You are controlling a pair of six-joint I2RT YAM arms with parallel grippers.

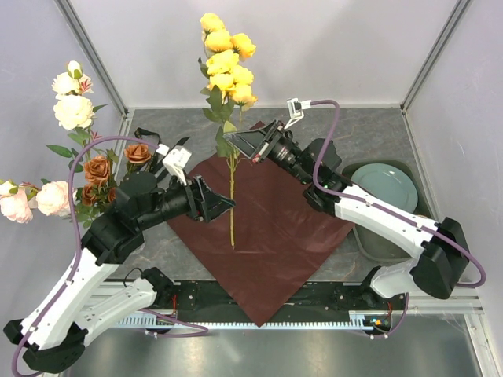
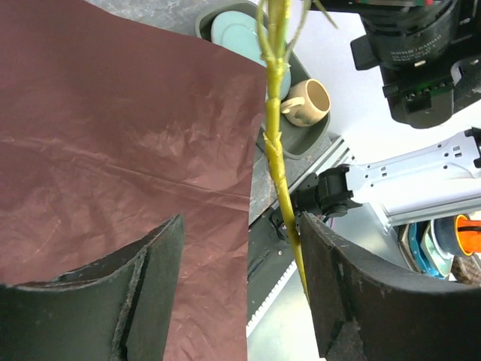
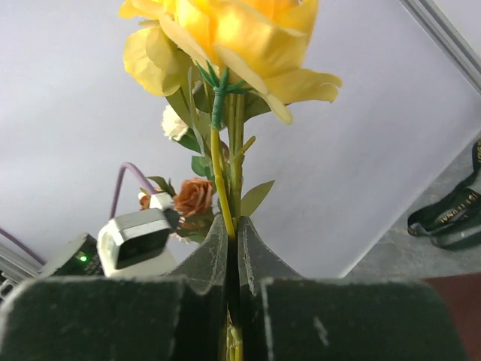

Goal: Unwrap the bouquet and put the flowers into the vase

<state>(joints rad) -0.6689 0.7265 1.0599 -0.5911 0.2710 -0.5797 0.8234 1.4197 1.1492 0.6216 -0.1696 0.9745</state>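
From above, over the grey tabletop (image 1: 377, 129), the maroon wrapping paper (image 1: 275, 228) lies spread flat in a diamond shape. The right tool (image 1: 236, 143) is clamped on the stem (image 1: 232, 196) of the yellow flowers (image 1: 226, 55) and holds them upright over the paper. The left tool (image 1: 224, 203) sits lower down beside the same stem, with its jaws wide. Pink, cream and rust flowers (image 1: 75, 118) stand together at the far left. The vase cannot be seen; it may be hidden behind the left arm. A pale plate (image 1: 385, 184) lies at the right.

Through the left wrist camera, the left tool (image 2: 240, 256) gapes wide and holds nothing. The stem (image 2: 276, 143) runs down just beside one finger, with a beige mug (image 2: 308, 101) beyond it.

Through the right wrist camera, the right tool (image 3: 233, 233) is pinched tight on the stem, with a yellow bloom (image 3: 225, 37) directly above.

This looks like a hand-over of the stem. To do it well, the left tool should centre the stem between its fingers before closing. The right tool should let go only once that lower grip is sure. The tall stem then needs carrying upright toward the flowers at the left without knocking them.
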